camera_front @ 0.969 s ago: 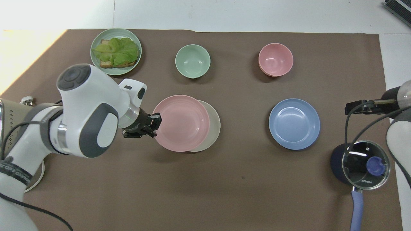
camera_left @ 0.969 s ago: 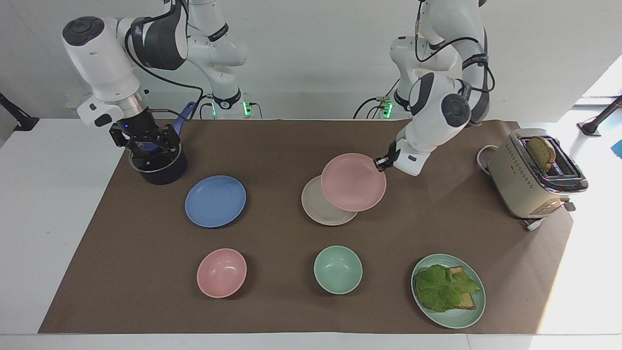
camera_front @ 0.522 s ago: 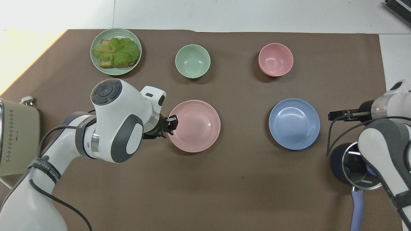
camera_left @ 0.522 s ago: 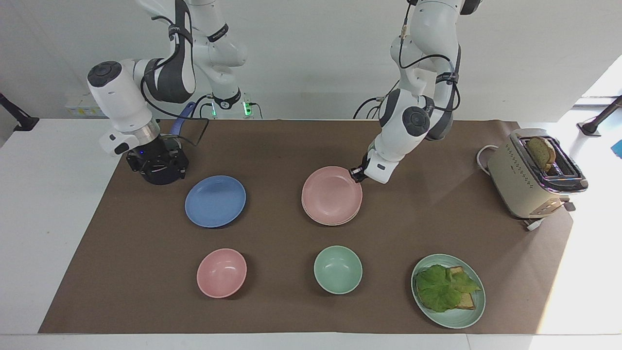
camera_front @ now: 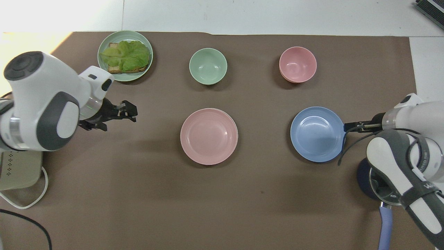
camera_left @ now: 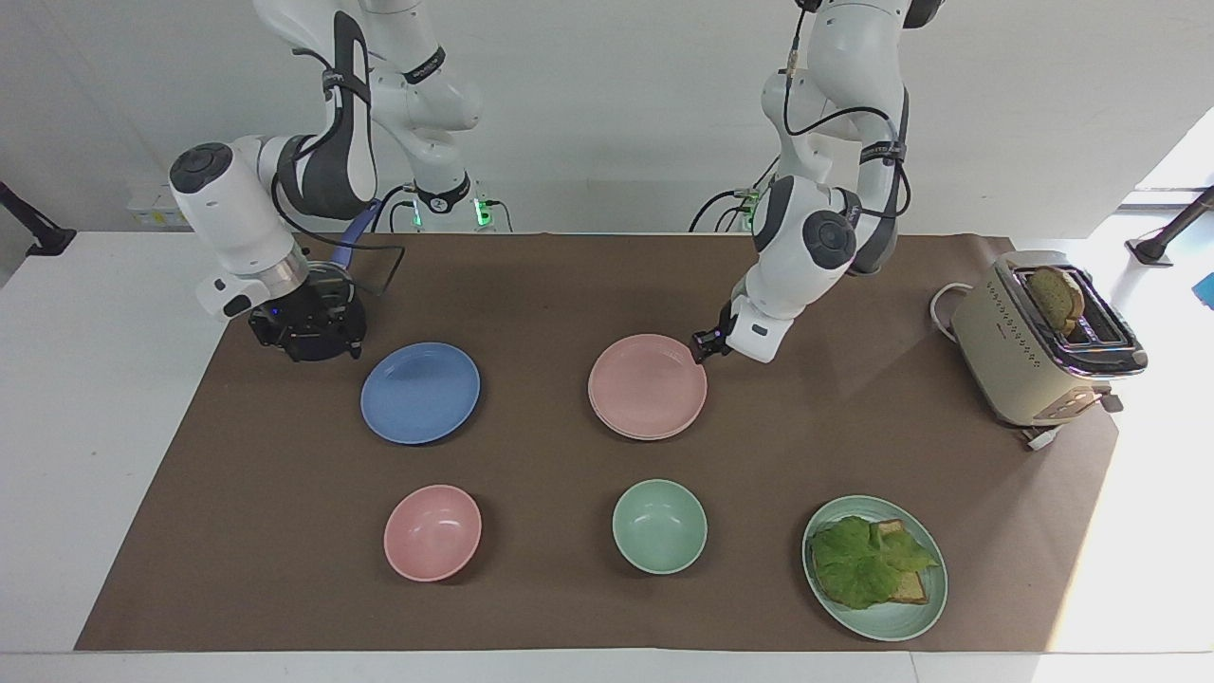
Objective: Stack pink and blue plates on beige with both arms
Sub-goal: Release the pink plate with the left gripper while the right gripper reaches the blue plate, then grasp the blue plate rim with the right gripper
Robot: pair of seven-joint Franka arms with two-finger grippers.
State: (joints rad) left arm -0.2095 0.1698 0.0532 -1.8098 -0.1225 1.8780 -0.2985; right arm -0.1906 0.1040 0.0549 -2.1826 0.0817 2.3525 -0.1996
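Observation:
The pink plate (camera_left: 648, 384) (camera_front: 209, 136) lies flat on the beige plate (camera_left: 649, 437), of which only a thin rim shows. My left gripper (camera_left: 704, 344) (camera_front: 130, 113) is open and holds nothing. It hangs well clear of the pink plate's rim, toward the left arm's end of the table. The blue plate (camera_left: 420, 392) (camera_front: 317, 133) lies alone on the mat toward the right arm's end. My right gripper (camera_left: 308, 334) (camera_front: 346, 127) is low beside the blue plate's rim, in front of the dark pot; contact with the rim is unclear.
A dark pot (camera_front: 362, 177) with a glass lid stands near the right arm. A toaster (camera_left: 1034, 341) with bread sits at the left arm's end. Farthest from the robots are a pink bowl (camera_left: 432, 532), a mint bowl (camera_left: 659, 526) and a mint plate (camera_left: 874, 567) with lettuce toast.
The left gripper lowered the pink plate onto the beige one, let go and drew back. The right gripper came down from over the pot toward the blue plate.

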